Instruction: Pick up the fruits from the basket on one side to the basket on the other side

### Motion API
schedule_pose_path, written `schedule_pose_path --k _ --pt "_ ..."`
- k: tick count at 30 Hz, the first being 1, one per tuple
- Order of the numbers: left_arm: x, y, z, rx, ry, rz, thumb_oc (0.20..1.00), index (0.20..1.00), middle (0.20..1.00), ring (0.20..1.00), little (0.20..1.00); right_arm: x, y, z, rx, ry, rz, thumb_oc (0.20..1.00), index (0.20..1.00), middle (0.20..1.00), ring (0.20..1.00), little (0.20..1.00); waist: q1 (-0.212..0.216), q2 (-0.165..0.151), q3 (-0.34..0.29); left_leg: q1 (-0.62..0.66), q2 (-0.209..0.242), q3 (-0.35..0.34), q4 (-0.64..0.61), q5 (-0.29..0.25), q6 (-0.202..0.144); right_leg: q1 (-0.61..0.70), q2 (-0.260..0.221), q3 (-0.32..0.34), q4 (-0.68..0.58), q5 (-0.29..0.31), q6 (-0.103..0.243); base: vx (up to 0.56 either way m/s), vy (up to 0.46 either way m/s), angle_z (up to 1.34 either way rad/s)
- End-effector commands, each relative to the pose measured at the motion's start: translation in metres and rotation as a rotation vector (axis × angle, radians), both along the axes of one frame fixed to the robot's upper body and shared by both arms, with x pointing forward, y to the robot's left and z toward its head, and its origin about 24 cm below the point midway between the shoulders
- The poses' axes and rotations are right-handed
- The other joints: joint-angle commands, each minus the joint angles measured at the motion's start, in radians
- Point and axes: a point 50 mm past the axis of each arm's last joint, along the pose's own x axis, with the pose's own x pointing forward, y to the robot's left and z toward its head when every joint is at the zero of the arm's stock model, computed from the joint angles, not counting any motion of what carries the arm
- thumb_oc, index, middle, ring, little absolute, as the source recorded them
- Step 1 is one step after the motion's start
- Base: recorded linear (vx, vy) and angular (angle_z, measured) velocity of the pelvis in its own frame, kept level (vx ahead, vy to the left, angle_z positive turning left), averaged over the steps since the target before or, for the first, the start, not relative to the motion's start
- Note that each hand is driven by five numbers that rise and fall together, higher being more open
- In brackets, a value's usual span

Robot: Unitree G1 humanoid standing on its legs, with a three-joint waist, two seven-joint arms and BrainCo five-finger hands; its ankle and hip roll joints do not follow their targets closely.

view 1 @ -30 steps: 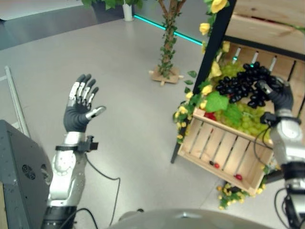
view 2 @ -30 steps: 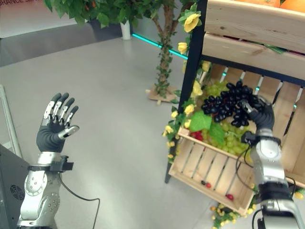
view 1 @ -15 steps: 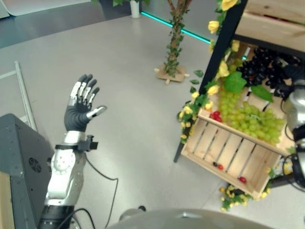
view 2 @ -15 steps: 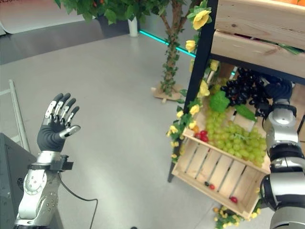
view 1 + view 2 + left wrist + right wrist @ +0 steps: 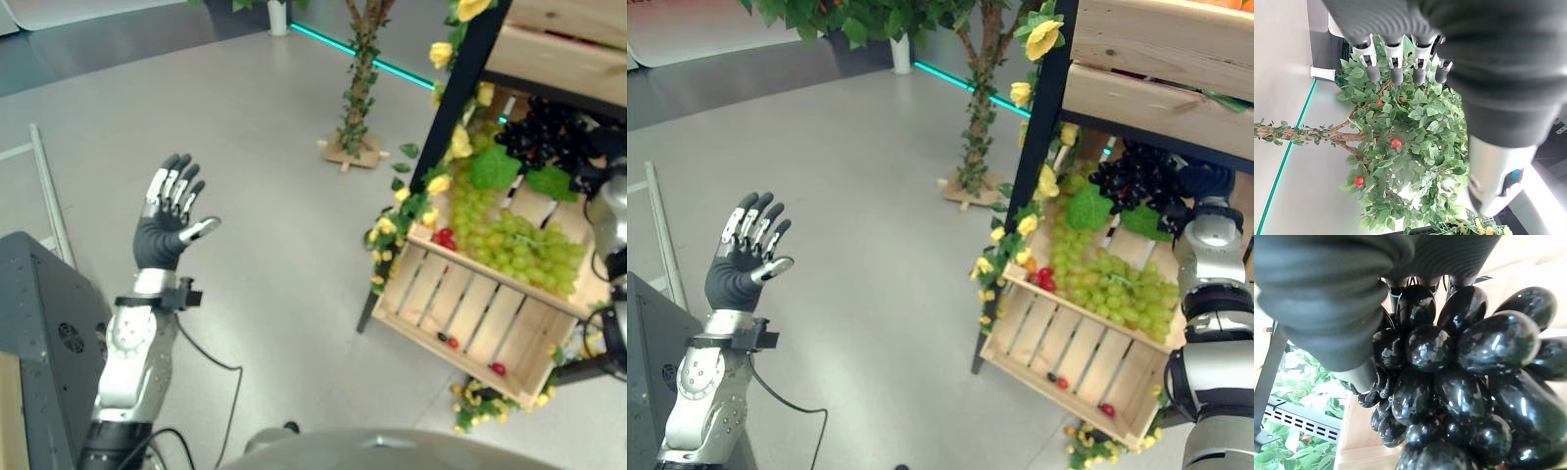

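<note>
My right hand (image 5: 1205,183) is shut on a bunch of black grapes (image 5: 1136,176), held just under the upper shelf, above the back of the slanted wooden crate (image 5: 1058,357). Green leaves (image 5: 1087,208) hang from the bunch. In the right wrist view the glossy black grapes (image 5: 1459,382) press against my curled fingers. Green grapes (image 5: 1117,289) and a few red fruits (image 5: 1043,279) lie in the crate. My left hand (image 5: 162,235) is raised over the floor, open, with nothing in it; its straight fingers (image 5: 1396,68) also show in the left wrist view.
A black shelf post (image 5: 1038,127) with yellow flowers stands at the crate's left edge. An artificial tree (image 5: 970,117) on a wooden base stands behind it. A grey box (image 5: 39,333) is at my lower left, beside a white rail (image 5: 49,206).
My right hand has lifted the black grapes up and back from over the green grapes to just under the shelf. The camera shifted. The left hand has not moved.
</note>
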Motion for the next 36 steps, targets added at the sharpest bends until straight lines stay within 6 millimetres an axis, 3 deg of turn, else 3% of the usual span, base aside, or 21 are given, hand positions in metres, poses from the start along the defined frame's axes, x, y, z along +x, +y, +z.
schedule_pose_path --k 1,2,3,4,26,30,32,33,35,36 --pt "-0.004 0.006 0.011 0.034 -0.049 0.002 1.0 1.0 1.0 1.0 1.0 0.001 0.002 0.068 -0.083 -0.207 0.0 0.2 0.2 0.2 0.2 0.2 0.008 -0.041 -0.034 0.003 -0.029 -0.004 0.01 -0.055 -0.011 -0.003 -0.01 -0.051 0.092 -0.043 0.082 0.0 0.0 0.0" --pt "-0.004 0.006 0.011 0.033 -0.048 0.003 1.0 1.0 1.0 1.0 1.0 0.0 0.002 0.068 -0.086 -0.21 0.002 0.2 0.2 0.2 0.2 0.2 0.007 -0.041 -0.034 0.004 -0.029 -0.004 0.009 -0.055 -0.011 -0.002 -0.01 -0.051 0.091 -0.043 0.082 0.0 0.0 0.0" --pt "-0.004 0.006 0.011 0.032 -0.048 0.003 1.0 1.0 1.0 1.0 1.0 0.0 0.002 0.068 -0.082 -0.214 0.001 0.388 0.388 0.388 0.388 0.388 0.006 -0.041 -0.033 0.004 -0.028 -0.004 0.009 -0.056 -0.01 -0.002 -0.01 -0.051 0.092 -0.042 0.082 0.0 0.0 0.0" --pt "-0.004 0.006 0.012 0.03 -0.05 0.003 1.0 1.0 1.0 1.0 1.0 0.0 0.003 0.068 -0.074 -0.222 0.002 1.0 1.0 1.0 1.0 1.0 0.006 -0.041 -0.032 0.005 -0.028 -0.004 0.01 -0.056 -0.01 -0.003 -0.01 -0.051 0.093 -0.042 0.082 0.0 0.0 0.0" --pt "-0.004 0.009 0.012 0.033 -0.054 0.025 1.0 1.0 1.0 1.0 1.0 0.002 0.009 0.072 -0.123 -0.211 0.032 1.0 1.0 1.0 1.0 1.0 -0.001 -0.04 -0.027 0.005 -0.026 -0.001 0.01 -0.057 -0.011 -0.006 -0.008 -0.046 0.097 -0.044 0.078 0.0 0.0 0.0" --pt "-0.004 0.01 0.013 0.042 -0.052 0.026 1.0 1.0 1.0 1.0 1.0 0.004 0.012 0.071 -0.222 -0.134 0.043 1.0 1.0 1.0 1.0 1.0 -0.003 -0.042 -0.026 0.004 -0.025 0.0 0.011 -0.056 -0.011 -0.008 -0.008 -0.044 0.098 -0.043 0.077 0.0 0.0 0.0" --pt "-0.005 0.012 0.011 0.064 -0.034 0.027 1.0 1.0 1.0 1.0 1.0 0.005 0.013 0.071 -0.496 0.062 0.042 1.0 1.0 1.0 1.0 1.0 -0.004 -0.046 -0.019 0.007 -0.024 0.002 0.013 -0.061 -0.011 -0.007 -0.009 -0.04 0.102 -0.046 0.078 0.0 0.0 0.0" --pt "-0.005 0.012 0.011 0.062 -0.035 0.027 1.0 1.0 1.0 1.0 1.0 0.005 0.013 0.072 -0.498 0.061 0.042 1.0 1.0 1.0 1.0 1.0 -0.005 -0.045 -0.02 0.003 -0.025 0.002 0.012 -0.057 -0.011 -0.011 -0.009 -0.041 0.101 -0.042 0.078 0.0 0.0 0.0" --pt "-0.007 0.013 0.009 0.073 -0.021 0.019 1.0 1.0 1.0 1.0 1.0 -0.001 0.01 0.081 -0.667 0.155 0.032 1.0 1.0 1.0 1.0 1.0 -0.012 -0.048 -0.02 0.002 -0.024 0.003 0.011 -0.057 -0.011 -0.013 -0.008 -0.04 0.098 -0.041 0.078 0.0 0.0 0.0" --pt "-0.007 0.013 0.008 0.071 -0.017 0.014 1.0 1.0 1.0 1.0 1.0 -0.002 0.005 0.076 -0.663 0.196 0.039 1.0 1.0 1.0 1.0 1.0 -0.013 -0.051 -0.021 0.001 -0.024 0.003 0.01 -0.056 -0.011 -0.012 -0.008 -0.04 0.097 -0.039 0.078 0.0 0.0 0.0"
